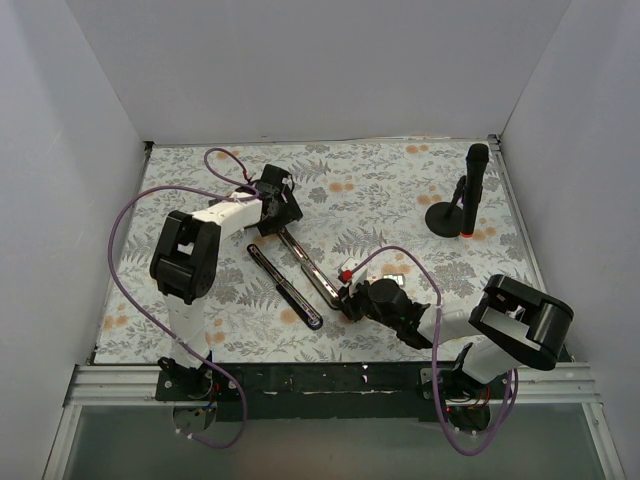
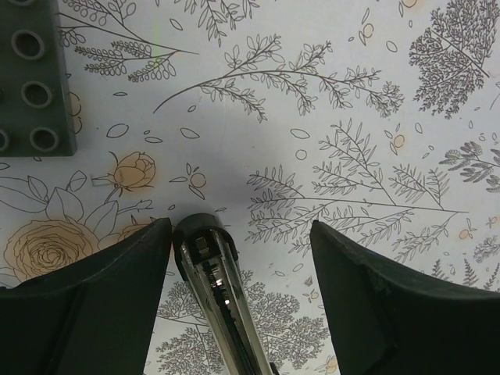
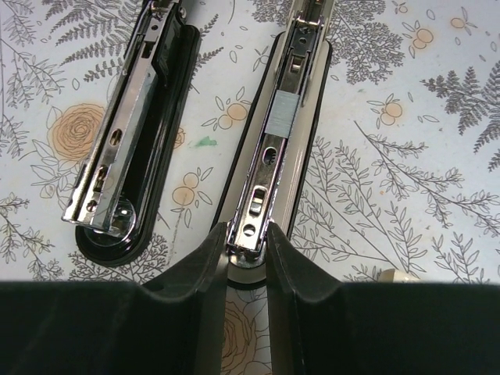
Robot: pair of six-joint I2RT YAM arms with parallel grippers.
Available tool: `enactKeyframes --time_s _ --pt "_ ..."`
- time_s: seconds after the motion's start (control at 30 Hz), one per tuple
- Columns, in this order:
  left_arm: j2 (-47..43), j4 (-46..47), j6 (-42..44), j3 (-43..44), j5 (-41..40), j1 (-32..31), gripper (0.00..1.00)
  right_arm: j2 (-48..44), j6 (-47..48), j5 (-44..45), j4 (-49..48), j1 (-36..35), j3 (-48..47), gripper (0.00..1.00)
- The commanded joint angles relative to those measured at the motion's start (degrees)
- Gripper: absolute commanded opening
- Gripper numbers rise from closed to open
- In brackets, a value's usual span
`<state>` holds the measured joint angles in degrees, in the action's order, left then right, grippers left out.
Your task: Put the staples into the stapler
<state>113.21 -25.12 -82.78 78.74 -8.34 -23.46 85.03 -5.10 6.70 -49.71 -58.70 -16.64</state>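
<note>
The floral-patterned desk [image 1: 400, 170] is carrying a tall black stand with a round base [image 1: 470, 190] near its far right corner. A slim cream stapler with a silver metal channel [image 1: 285, 288] is lying splayed open around the desk's middle, both arms running diagonally toward the near edge. The left end effector [image 2: 238, 226] is standing open astride the stapler's far end, one finger just beside it. The right end effector [image 3: 248, 230] is pinching the near tip of the channel arm. A dark grey studded plastic brick [image 2: 31, 78] is sitting just beyond the left end effector. A small silver-grey rectangular block of staples [image 3: 283, 117] is resting inside that channel, partway along.
</note>
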Motion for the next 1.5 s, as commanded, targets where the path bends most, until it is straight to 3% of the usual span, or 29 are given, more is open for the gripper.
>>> enactKeyframes --time_s 0.0,0.2,0.3,0.5,0.53,0.57,0.67,0.97,1.4,1.47 --pt "0.52 -1.77 -1.24 2.73 1.66 -0.18 0.7 0.48 1.76 2.35 -5.83 -0.54 0.03 0.25" --pt "0.87 -3.35 -1.85 2.82 0.25 -0.27 0.61 0.75 2.82 4.11 -6.54 -0.8 -0.06 0.12" --pt "1.05 -3.97 -1.86 2.91 0.6 -0.18 0.52 1.18 3.43 4.72 -7.5 -0.98 -0.06 0.05" --pt "1.84 -4.32 -1.07 2.38 0.52 -0.18 0.31 2.94 4.84 5.6 -11.27 -1.42 0.12 0.01" --pt "1.93 -4.41 -0.89 2.38 0.26 -0.18 0.26 3.29 4.93 5.69 -11.46 -1.42 -0.05 0.01" --pt "1.93 -4.75 -0.8 2.3 0.08 -0.18 0.15 3.38 5.01 5.87 -11.55 -1.51 -0.14 0.01" --pt "0.53 -4.93 -0.63 2.03 -0.27 -0.18 0.04 3.12 4.93 6.31 -11.81 -1.6 -0.23 0.01" --pt "-8.34 -5.46 -2.73 0.63 -3.35 -5.26 0.02 3.03 7.3 7.36 -10.84 -1.6 -2.07 0.01" --pt "-19.51 -3.71 -10.64 -8.77 -9.85 -15.03 0.02 3.73 5.54 8.59 -10.05 -1.6 -3.75 0.01" --pt "-20.66 -3.62 -11.43 -9.48 -10.64 -16.78 0.02 3.74 5.54 8.59 -9.53 -1.6 -4.18 0.06"
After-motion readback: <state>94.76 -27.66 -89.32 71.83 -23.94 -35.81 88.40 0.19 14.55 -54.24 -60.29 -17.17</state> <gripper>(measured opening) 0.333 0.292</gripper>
